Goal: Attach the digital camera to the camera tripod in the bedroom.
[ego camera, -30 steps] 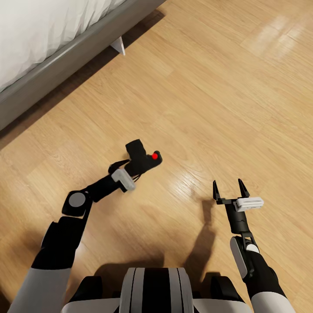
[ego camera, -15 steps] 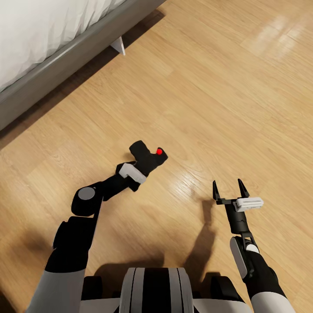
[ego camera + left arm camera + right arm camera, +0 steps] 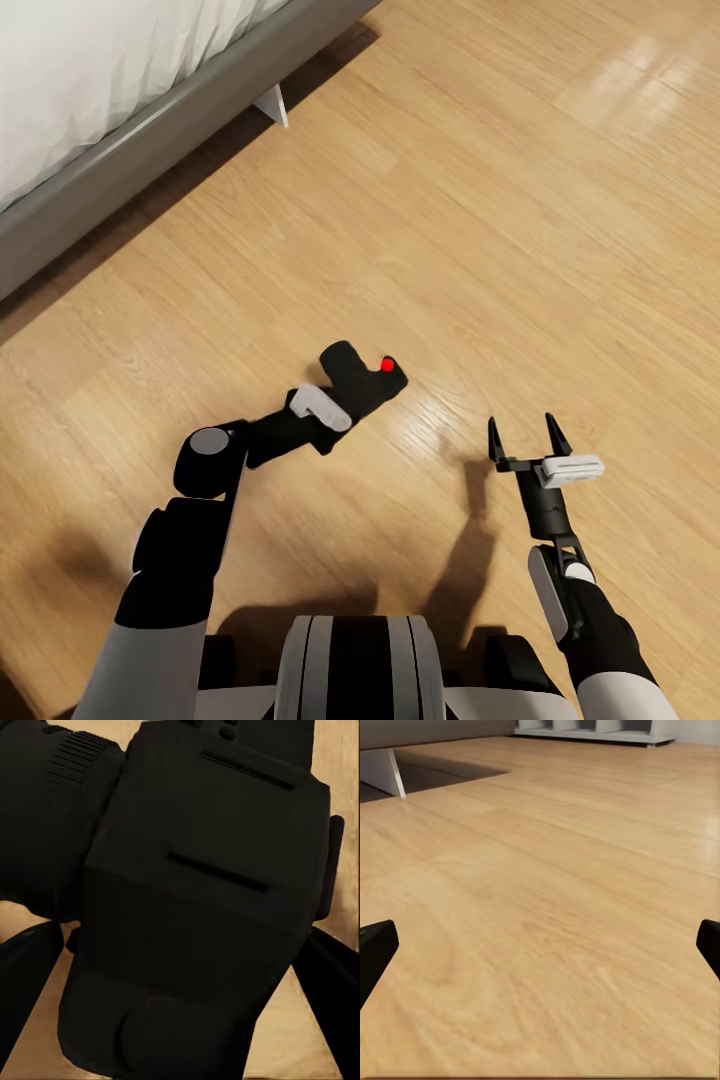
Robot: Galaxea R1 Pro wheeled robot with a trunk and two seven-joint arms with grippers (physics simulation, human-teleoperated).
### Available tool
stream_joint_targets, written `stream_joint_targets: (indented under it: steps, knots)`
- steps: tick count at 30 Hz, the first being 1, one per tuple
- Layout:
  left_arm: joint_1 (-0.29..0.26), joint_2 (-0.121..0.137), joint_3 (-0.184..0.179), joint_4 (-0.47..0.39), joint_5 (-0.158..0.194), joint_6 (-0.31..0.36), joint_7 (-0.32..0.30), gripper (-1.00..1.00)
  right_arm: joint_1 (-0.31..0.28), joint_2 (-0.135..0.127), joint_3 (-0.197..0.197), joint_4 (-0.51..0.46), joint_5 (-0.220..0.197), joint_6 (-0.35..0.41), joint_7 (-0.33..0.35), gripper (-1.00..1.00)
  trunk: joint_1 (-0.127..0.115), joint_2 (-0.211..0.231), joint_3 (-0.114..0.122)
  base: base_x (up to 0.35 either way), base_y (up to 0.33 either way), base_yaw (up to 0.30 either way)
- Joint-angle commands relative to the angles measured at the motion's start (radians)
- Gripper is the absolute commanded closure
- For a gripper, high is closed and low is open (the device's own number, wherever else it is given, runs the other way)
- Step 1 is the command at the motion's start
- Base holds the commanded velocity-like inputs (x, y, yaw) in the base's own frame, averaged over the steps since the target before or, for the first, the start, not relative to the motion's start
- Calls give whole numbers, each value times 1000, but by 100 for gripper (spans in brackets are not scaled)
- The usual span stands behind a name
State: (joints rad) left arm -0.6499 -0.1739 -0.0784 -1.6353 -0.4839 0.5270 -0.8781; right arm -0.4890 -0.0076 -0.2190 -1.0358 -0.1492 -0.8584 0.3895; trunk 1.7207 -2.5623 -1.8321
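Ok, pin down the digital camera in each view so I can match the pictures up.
Head view: digital camera just left of centre, at the left gripper, red button up.
Left wrist view: it spans most of the frame, between the fingers.
Right wrist view: wood floor and open fingertips; no camera.
Shared landmark: the plank floor.

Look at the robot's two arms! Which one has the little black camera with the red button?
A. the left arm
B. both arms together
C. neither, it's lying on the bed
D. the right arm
A: in the head view the left tool is closed on the digital camera above the wood floor, while the right tool is open with nothing in it.
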Motion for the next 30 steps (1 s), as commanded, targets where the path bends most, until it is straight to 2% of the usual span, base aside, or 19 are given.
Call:
stream_joint_targets:
  steps: [1,6,7,10,14,18,21,23,27,29,30]
  knots:
    - [-1,-1,1,-1,-5,7,-24,100,0,0,-1,2,-10,-1,11,-100,0,0,0,0,0,0]
    - [-1,-1,5,-1,6,9,-113,100,0,0,-1,6,-10,-1,11,-100,0,0,0,0,0,0]
    - [-1,-1,9,-1,16,13,-147,100,-1,0,-1,7,-10,-2,11,-100,0,0,0,0,0,0]
    - [-1,-1,26,-1,44,20,-186,100,0,0,-1,7,-10,-2,11,-100,0,0,0,0,0,0]
    - [-1,-1,47,-1,90,29,-211,100,-1,0,-1,8,-10,-2,11,-100,0,0,0,0,0,0]
    - [-1,3,58,-2,114,41,-220,100,-1,0,-1,8,-10,-2,11,-100,0,0,0,0,0,0]
    - [-2,26,89,-2,133,55,-227,100,-1,0,-1,9,-10,-2,11,-100,0,0,0,0,0,0]
    - [-3,37,123,-2,149,58,-231,100,0,0,0,10,-10,-2,11,-100,0,0,0,0,0,0]
    - [-4,50,197,-2,221,69,-262,100,-1,0,-1,12,-10,-2,11,-100,0,0,0,0,0,0]
    - [-5,55,222,-2,271,84,-291,100,-1,0,-1,13,-10,-2,11,-100,0,0,0,0,0,0]
    - [-5,61,240,-2,319,112,-324,100,-1,0,0,13,-10,-2,11,-100,0,0,0,0,0,0]
